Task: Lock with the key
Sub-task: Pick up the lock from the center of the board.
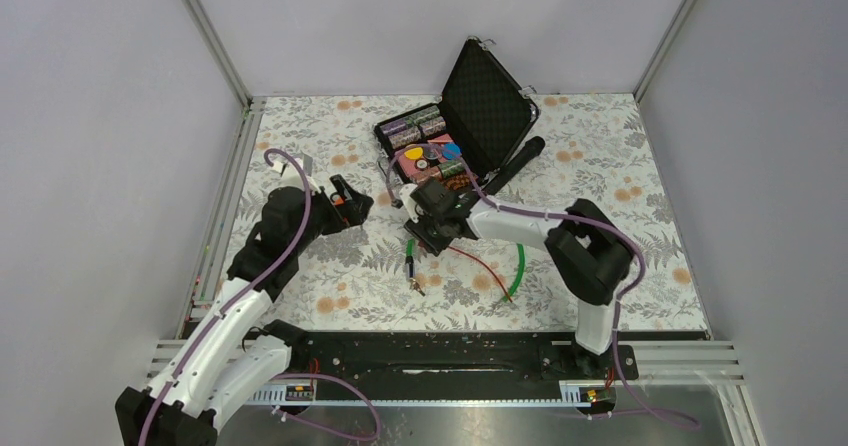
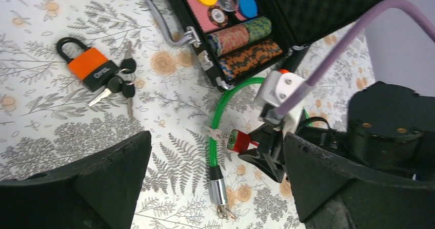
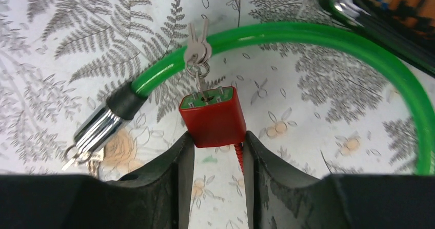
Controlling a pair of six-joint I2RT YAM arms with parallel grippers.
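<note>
My right gripper (image 3: 218,142) is shut on a small red lock body (image 3: 214,117), held just above the cloth. A tiny silvery key (image 3: 201,82) sits in the lock's green face, with spare keys on its ring (image 3: 197,50) resting against the green cable loop (image 3: 308,36). The cable's chrome end (image 3: 97,131) lies to the left of the lock. In the left wrist view, the red lock (image 2: 238,140) and key (image 2: 219,134) show beside the cable (image 2: 218,108). My left gripper (image 2: 215,188) is open and empty, hovering over the cloth (image 1: 345,198).
An orange padlock (image 2: 90,64) with black-headed keys (image 2: 122,82) lies at the left on the floral cloth. An open black case (image 1: 490,101) of poker chips stands behind the right gripper (image 1: 428,234). A thin red wire (image 1: 480,263) trails from the lock.
</note>
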